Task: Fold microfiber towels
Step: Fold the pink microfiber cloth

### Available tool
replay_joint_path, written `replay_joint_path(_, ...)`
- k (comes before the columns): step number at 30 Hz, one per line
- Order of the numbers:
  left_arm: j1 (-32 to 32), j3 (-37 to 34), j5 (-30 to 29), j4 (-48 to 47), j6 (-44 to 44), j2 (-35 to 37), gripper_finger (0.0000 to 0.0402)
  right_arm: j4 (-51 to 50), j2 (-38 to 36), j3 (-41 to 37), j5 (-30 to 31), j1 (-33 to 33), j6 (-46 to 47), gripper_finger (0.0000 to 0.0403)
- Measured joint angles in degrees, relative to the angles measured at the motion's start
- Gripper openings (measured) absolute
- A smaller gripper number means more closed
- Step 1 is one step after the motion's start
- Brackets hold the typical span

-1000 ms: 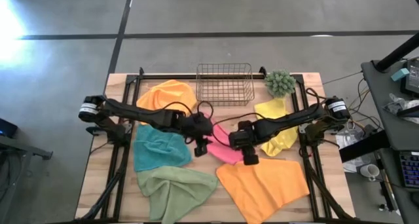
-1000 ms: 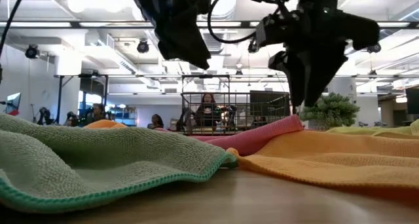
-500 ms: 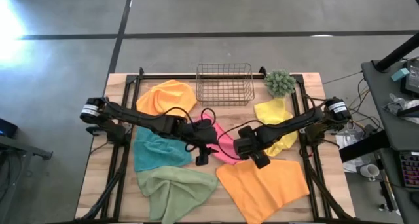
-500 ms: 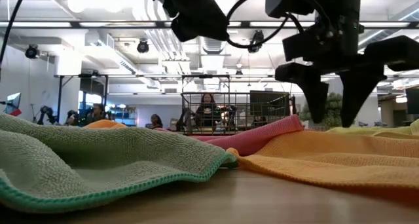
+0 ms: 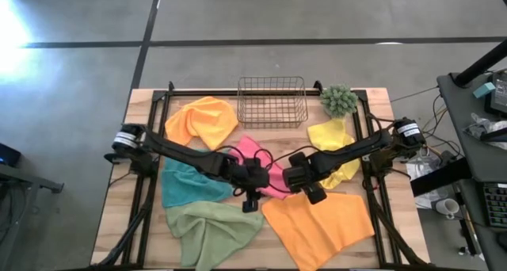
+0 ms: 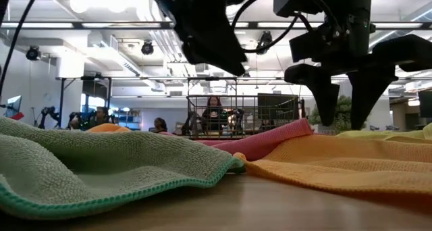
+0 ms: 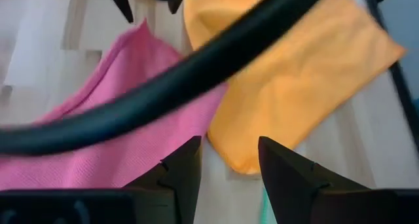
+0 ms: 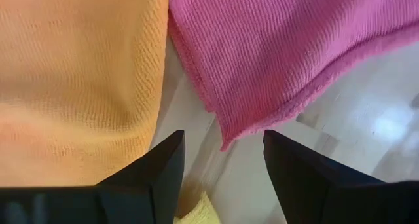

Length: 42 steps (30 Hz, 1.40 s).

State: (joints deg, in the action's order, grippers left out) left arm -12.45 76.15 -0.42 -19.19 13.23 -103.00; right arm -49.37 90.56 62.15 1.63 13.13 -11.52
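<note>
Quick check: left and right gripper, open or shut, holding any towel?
Left gripper: open, holding nothing, over the pink towel.
Right gripper: open, empty, over the pink towel's corner beside the orange towel.

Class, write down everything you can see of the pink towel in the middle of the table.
The pink towel is a soft, finely knitted cloth, lying rumpled and unfolded at mid-table, in front of the wire basket. One corner points toward the near orange towel, whose edge it meets. Both grippers, left and right, hover above it, fingers open, holding nothing.
</note>
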Motion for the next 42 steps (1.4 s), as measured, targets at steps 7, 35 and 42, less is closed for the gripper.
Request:
replay_joint_path(7,-0.6,3.8,-0.1,0.6,0.0,-4.6,0.0136,-1.5,-3.7,0.0,0.0,0.0,4.3,0.0197)
replay_joint_path(35,-0.3,9.4,-3.6,1.1,-7.9,-17.2,0.0136,22.1,-6.1,-12.5,-0.5,0.6,-1.8,0.0162)
replay_joint_path(42,0.8,7.9,-5.2,0.7,-7.6,-17.9,0.0136,26.9,-6.0,-17.7,-0.6,0.6,-3.5,0.016)
